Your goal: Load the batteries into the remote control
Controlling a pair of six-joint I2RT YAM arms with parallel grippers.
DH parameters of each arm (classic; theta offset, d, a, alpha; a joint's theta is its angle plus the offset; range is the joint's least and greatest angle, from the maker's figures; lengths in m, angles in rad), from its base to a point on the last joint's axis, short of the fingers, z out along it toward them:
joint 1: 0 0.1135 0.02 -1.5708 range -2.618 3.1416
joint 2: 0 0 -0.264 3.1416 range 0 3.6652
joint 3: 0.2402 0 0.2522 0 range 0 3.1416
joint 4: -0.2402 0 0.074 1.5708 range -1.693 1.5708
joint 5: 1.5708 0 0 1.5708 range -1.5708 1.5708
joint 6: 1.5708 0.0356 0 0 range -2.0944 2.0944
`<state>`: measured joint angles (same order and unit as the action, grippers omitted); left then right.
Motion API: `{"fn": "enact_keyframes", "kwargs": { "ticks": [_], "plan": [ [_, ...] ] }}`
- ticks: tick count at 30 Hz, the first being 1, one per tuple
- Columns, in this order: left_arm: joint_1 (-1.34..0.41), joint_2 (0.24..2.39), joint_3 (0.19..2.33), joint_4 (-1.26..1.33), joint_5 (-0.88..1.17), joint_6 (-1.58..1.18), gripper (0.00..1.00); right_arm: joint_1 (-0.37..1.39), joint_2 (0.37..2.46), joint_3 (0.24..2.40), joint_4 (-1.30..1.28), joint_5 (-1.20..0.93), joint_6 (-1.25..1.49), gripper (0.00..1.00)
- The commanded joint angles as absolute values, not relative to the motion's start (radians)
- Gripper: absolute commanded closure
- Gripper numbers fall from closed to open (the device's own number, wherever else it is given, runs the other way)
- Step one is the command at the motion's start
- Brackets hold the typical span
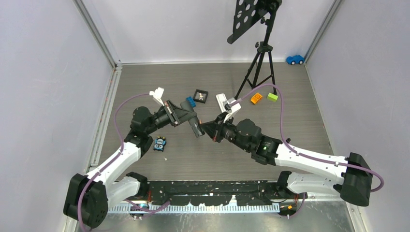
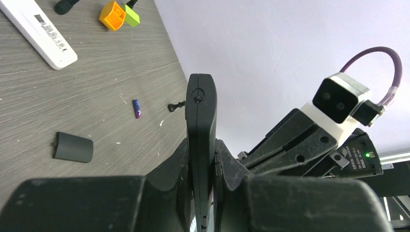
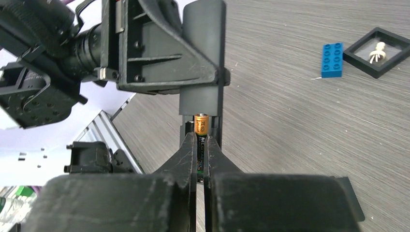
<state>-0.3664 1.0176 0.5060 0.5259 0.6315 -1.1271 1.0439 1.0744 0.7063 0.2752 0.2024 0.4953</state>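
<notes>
A gold-and-green battery [image 3: 201,124] sits at the open bay of the remote control [image 3: 203,43]. Its long axis runs along the remote's length, gold end pointing away from the right claw [image 3: 200,145], which is shut. The left claw [image 2: 201,147] clamps the remote edge-on, raised off the bench [image 1: 145,82]. A purple-blue battery [image 2: 137,108] lies flat on that grey wood-grain surface, near a dark curved cover [image 2: 72,147]. Pale lilac walls [image 1: 43,72] close in three sides.

Left gripper [image 2: 202,147] clamping black remote [image 2: 201,111] edge-on, its end pointing up-frame. Purple-blue battery [image 2: 137,108] lying on counter [image 2: 96,72] left of remote; dark curved piece [image 2: 73,147] lying farther left.
</notes>
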Motion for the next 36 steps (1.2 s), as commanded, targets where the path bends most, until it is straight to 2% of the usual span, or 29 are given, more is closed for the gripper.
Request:
{"fn": "enact_keyframes", "kwargs": {
  "ticks": [1, 19, 25, 29, 34, 36],
  "plan": [
    [-0.367, 1.014, 0.502, 0.641, 0.674, -1.186, 1.00, 1.069, 1.076, 0.727, 0.351, 0.187, 0.422, 0.99],
    [-0.367, 1.003, 0.500, 0.716, 0.668, -1.262, 1.00, 1.131, 1.129, 0.759, 0.352, 0.269, 0.399, 0.94],
    [-0.367, 0.991, 0.502, 0.735, 0.665, -1.289, 1.00, 1.135, 1.102, 0.753, 0.333, 0.272, 0.391, 0.85],
    [-0.367, 0.983, 0.504, 0.742, 0.666, -1.302, 1.00, 1.135, 1.094, 0.743, 0.342, 0.277, 0.383, 0.85],
    [-0.367, 0.981, 0.506, 0.755, 0.667, -1.314, 1.00, 1.136, 1.100, 0.743, 0.341, 0.278, 0.375, 0.89],
    [-0.367, 0.983, 0.507, 0.760, 0.667, -1.314, 1.00, 1.137, 1.100, 0.742, 0.332, 0.278, 0.370, 0.85]
  ]
}}
